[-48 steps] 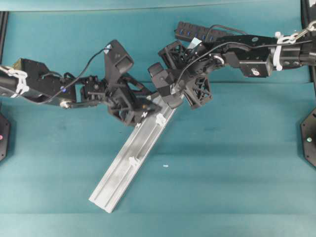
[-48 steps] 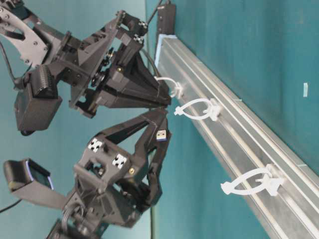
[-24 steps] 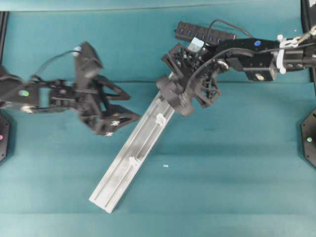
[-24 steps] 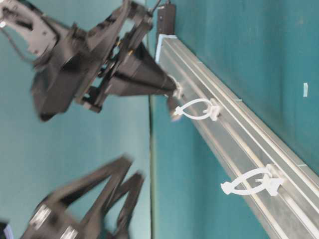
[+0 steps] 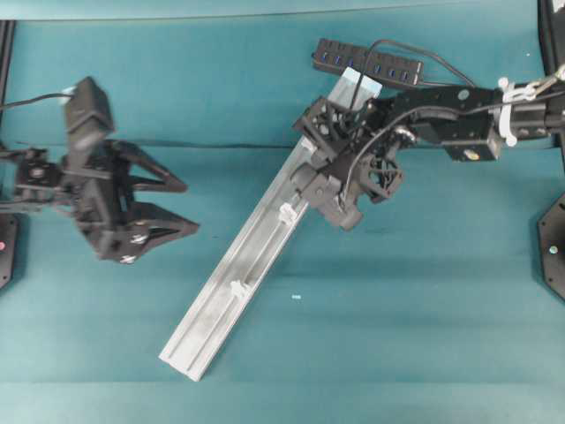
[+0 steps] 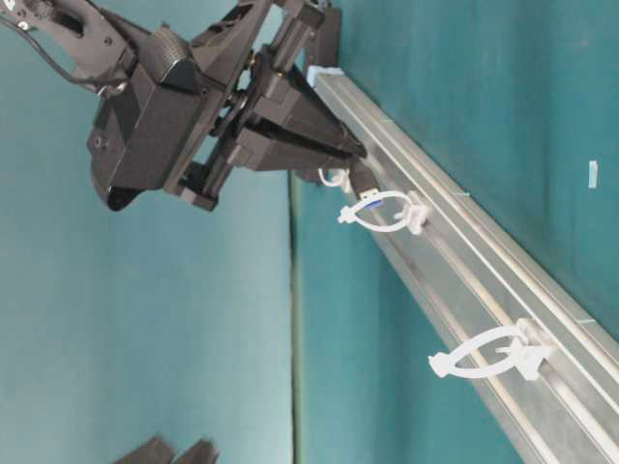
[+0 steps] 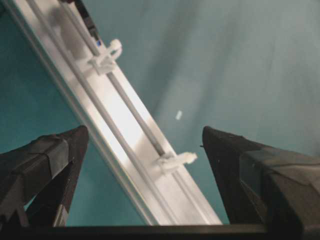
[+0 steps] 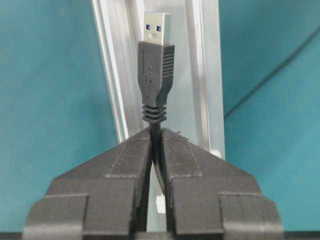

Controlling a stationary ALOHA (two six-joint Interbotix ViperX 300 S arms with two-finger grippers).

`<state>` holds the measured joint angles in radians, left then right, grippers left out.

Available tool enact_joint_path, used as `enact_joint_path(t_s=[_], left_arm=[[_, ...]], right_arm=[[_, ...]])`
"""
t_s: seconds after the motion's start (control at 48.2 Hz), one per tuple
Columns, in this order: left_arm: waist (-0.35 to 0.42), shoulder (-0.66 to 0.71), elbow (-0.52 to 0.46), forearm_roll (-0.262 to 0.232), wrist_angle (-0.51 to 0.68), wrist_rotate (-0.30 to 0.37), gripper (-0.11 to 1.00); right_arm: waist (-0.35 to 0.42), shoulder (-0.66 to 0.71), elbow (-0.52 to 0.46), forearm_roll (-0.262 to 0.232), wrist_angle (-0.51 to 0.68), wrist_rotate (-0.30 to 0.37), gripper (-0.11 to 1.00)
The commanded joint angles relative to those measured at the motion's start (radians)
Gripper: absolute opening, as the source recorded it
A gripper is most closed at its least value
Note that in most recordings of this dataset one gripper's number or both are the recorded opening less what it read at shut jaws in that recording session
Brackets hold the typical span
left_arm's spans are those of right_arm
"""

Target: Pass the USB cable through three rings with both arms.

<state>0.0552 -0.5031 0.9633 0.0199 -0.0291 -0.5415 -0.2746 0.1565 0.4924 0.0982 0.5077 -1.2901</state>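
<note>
My right claw (image 8: 156,145): I am pinching the USB cable (image 8: 156,75) tight just behind its plug, fingers pressed together on the thin lead.
Plug: it is sticking straight out past my fingertips, metal tip with its blue insert pointing along the silver rail (image 8: 200,75).
Plug seen from table level: it is hovering just at the mouth of a white ring (image 6: 382,212); I cannot tell whether it is touching the loop.
Rail: it is lying slantwise on the teal table (image 5: 424,309).
Other rings: a second ring (image 6: 493,353) is standing further down the rail, nearer that camera; a third ring (image 6: 334,177) is peeking out just behind my right claw's tips.
My left claw (image 5: 181,205): I am holding it spread wide with nothing in it, well apart from the rail, off to the left side.
Far end: a black multi-port hub (image 5: 369,60) is lying beyond the rail's upper end.
</note>
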Motion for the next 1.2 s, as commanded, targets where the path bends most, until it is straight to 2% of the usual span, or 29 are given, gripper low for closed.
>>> enact_joint_path(t_s=[0.0,0.415,0.663,0.808,1.016,1.181], left_arm=[[-0.002,-0.025,-0.002,0.003,0.0,-0.002,0.98],[-0.003,-0.021,-0.002,0.003,-0.005,-0.002,0.98],[0.003,-0.021,-0.002,0.003,-0.005,0.0,0.98],[0.003,-0.008,-0.008,0.003,-0.006,-0.002,0.98],[0.003,0.038,-0.021,0.003,-0.015,-0.002,0.98],[0.006,0.097,-0.038,0.003,-0.043,-0.002,0.98]], right_arm=[[0.032,0.005,-0.005,0.005,0.003,-0.006,0.07],[0.057,0.023,-0.046,0.005,-0.006,0.003,0.07],[0.089,0.037,-0.078,0.031,-0.002,0.005,0.07],[0.107,0.038,-0.081,0.057,0.002,0.008,0.07],[0.112,0.037,-0.081,0.147,0.003,0.008,0.07],[0.112,0.037,-0.081,0.163,0.0,0.006,0.07]])
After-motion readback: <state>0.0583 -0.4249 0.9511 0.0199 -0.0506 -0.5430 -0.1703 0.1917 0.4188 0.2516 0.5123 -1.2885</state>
